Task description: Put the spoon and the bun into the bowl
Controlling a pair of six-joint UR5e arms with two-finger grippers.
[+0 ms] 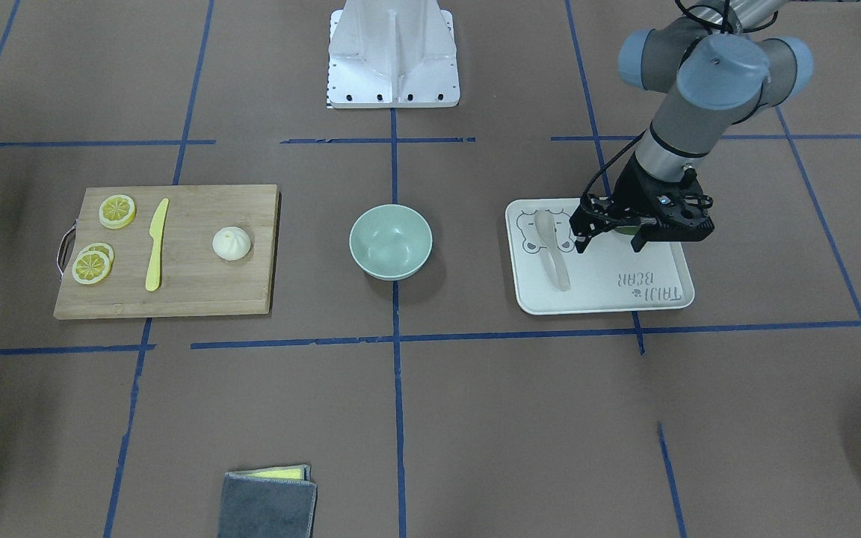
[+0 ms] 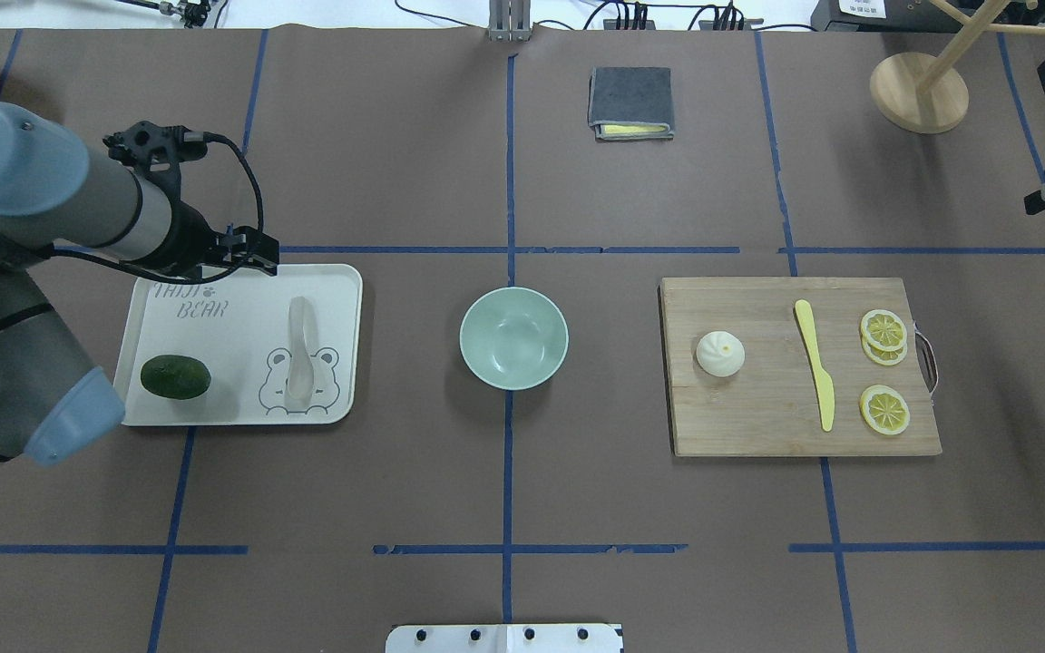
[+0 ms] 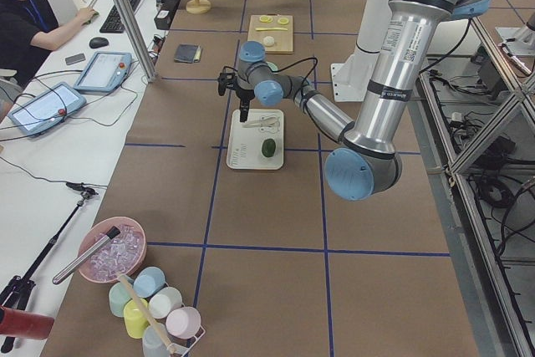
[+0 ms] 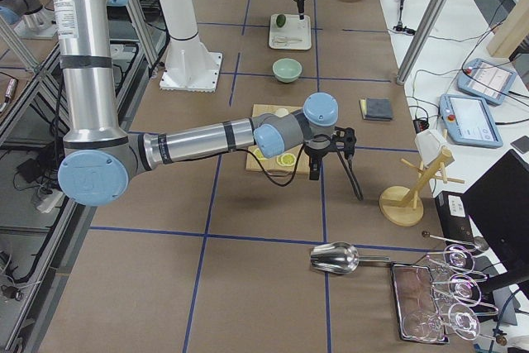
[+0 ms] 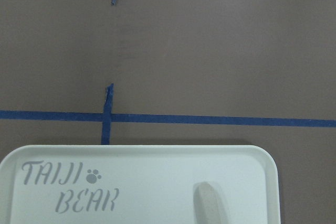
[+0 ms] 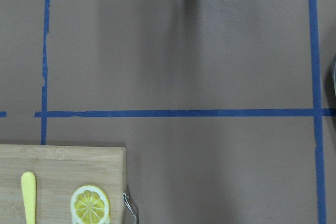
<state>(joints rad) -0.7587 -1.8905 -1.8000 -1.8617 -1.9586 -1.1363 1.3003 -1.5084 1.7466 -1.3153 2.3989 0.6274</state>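
The pale spoon [image 1: 554, 252] lies on a white tray [image 1: 602, 288], scoop on the bear print; it also shows in the overhead view [image 2: 298, 358], and its handle tip in the left wrist view [image 5: 210, 204]. The mint-green bowl [image 1: 371, 239] [image 2: 486, 317] stands empty at the table's middle. The white bun [image 1: 232, 243] [image 2: 720, 353] sits on a wooden cutting board [image 1: 191, 295]. My left gripper [image 1: 608, 240] is open and empty, hovering over the tray beside the spoon's handle. My right gripper [image 2: 1044, 195] is at the table's far right, past the board; it is open.
A dark green avocado [image 2: 175, 376] lies on the tray [image 2: 232, 308]. A yellow knife [image 2: 815, 376] and lemon slices [image 2: 883, 409] share the cutting board [image 2: 758, 426]. A folded grey cloth [image 2: 630, 102] and a wooden stand [image 2: 919, 91] are at the far side.
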